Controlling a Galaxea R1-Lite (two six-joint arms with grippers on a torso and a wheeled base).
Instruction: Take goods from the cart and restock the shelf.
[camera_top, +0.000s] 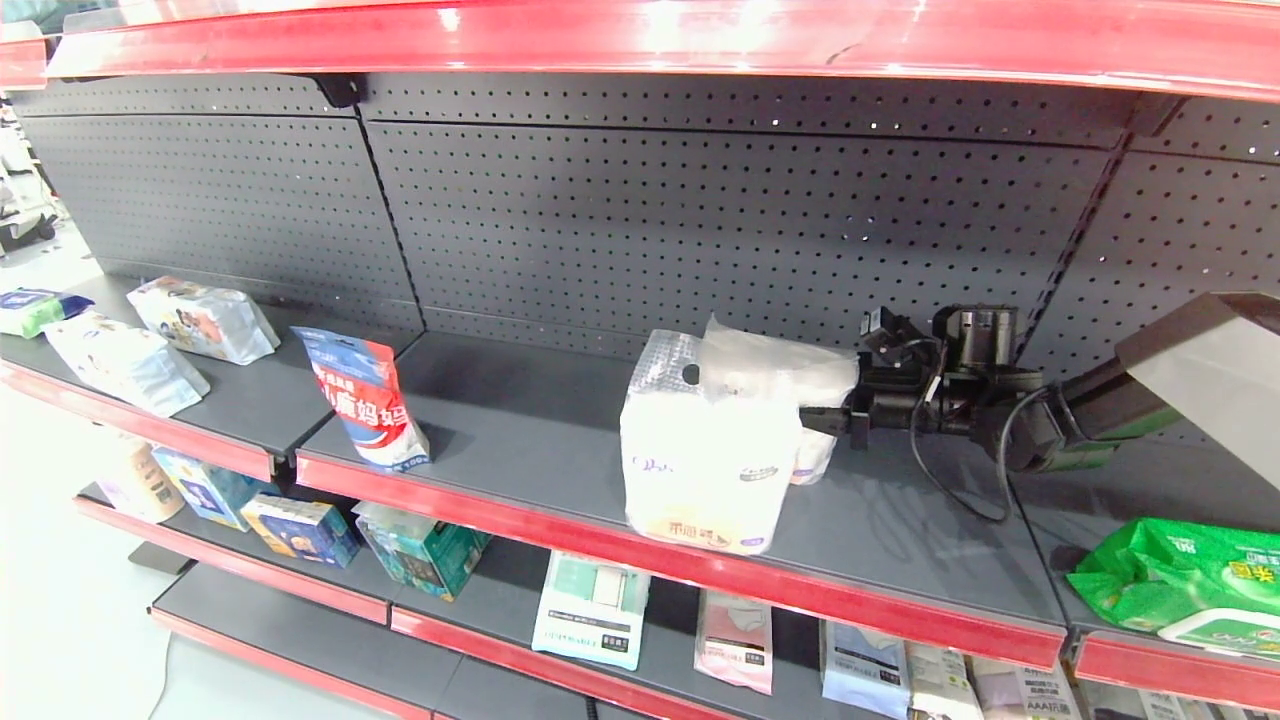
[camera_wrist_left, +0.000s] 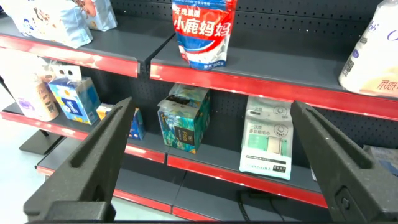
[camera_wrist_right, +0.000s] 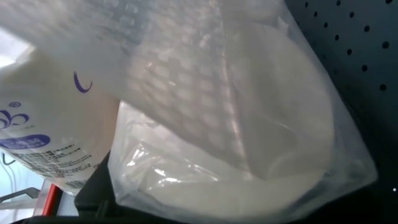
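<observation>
Because the job is restocking, the right gripper (camera_top: 826, 420) is out over the grey metal shelf deck with a red front lip (camera_top: 520, 425). Its arm comes in from the right, level with the goods.

It sits against a clear-film pack of white paper rolls (camera_top: 790, 375). That pack rests on the deck toward the far side, near the perforated grey back panel (camera_top: 700, 220). My reading is that this pack is the one being set in, placed as a second row so the near face stays full.

I cannot tell whether the claw is clamped on the film or has let go, because the contact is buried in the wrap. In the right wrist view the same pack (camera_wrist_right: 249, 143) lies pressed close to the lens.

The pack lies directly left of the claw, touching it, at the same height.

- **In front:** a larger white tissue pack with a dotted plastic carry handle (camera_top: 700, 460) stands upright at the near lip and seems to touch the rear pack.
- **Left, well apart:** a blue, red and white stand-up pouch (camera_top: 365, 400) stands near the lip.
- **Far right, next bay:** a green soft pack (camera_top: 1180, 575) lies flat.

Left gripper (camera_wrist_left: 211, 106): jaws are spread wide with nothing between them. It is held low, facing the lower shelves beneath the pouch. It is probably parked out of the way and free for the next item from the cart.
</observation>
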